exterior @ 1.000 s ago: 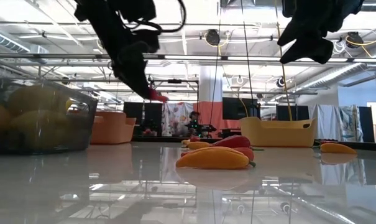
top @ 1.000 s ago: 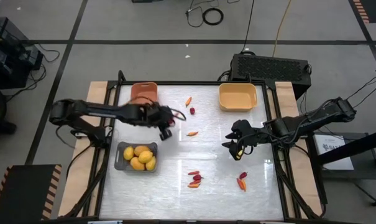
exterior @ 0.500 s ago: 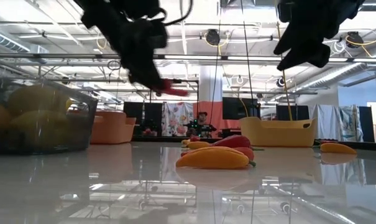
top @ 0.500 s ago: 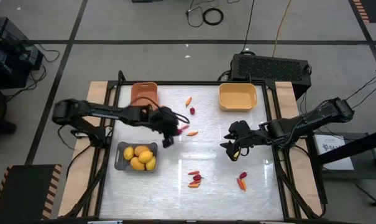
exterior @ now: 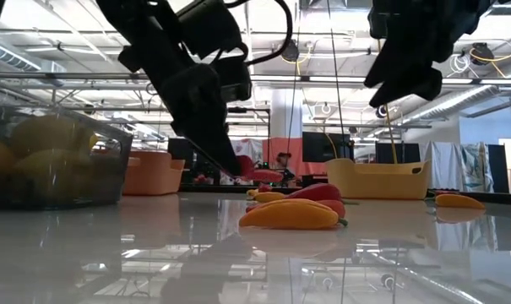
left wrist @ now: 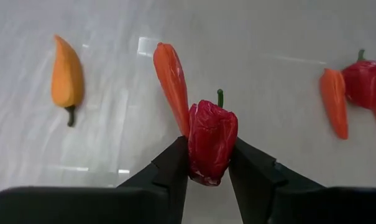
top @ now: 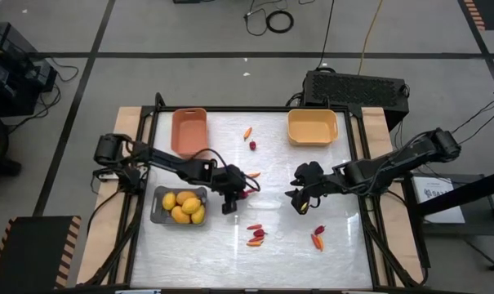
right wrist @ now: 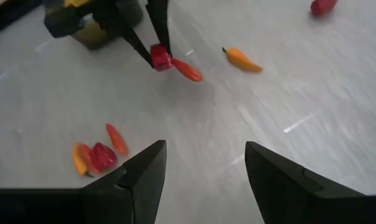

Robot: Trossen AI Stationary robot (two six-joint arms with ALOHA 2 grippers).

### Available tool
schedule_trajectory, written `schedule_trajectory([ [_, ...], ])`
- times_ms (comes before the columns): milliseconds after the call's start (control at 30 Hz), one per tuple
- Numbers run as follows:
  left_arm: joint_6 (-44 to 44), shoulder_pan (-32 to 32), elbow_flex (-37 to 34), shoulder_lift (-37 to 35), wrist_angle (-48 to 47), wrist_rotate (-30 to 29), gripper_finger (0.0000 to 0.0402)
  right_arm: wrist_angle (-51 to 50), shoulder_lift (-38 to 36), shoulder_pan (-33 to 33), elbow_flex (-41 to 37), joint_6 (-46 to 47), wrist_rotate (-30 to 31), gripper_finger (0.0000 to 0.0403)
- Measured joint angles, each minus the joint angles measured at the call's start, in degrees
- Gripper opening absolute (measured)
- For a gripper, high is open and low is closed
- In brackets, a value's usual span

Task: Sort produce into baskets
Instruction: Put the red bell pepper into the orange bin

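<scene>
The left gripper (left wrist: pixel 210 163) was pinching a dark red pepper (left wrist: pixel 211 141) between its fingertips (green stem pointing away), above the white table (top: pixel 287 245) near its middle. An orange pepper (left wrist: pixel 172 78) was held with it, sticking out just beyond it. The right gripper (top: pixel 298 198), fingers spread and holding nothing, hovered nearby. The grey basket (top: pixel 158 215) of yellow fruits (top: pixel 185 207) sat just beside the left arm.
</scene>
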Motion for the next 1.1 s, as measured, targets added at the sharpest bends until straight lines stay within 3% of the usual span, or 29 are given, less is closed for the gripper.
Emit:
schedule_trajectory([
  [533,0.17,0.09,0.0,0.22,0.35,-2.87,0.0187,-0.09,-0.11,0.0,-0.04,0.0,0.0,0.021],
  [1100,0.53,-1.15,0.07,2.97,0.03,-2.54,0.019,-0.12,-0.09,0.0,-0.04,0.0,0.0,0.021],
])
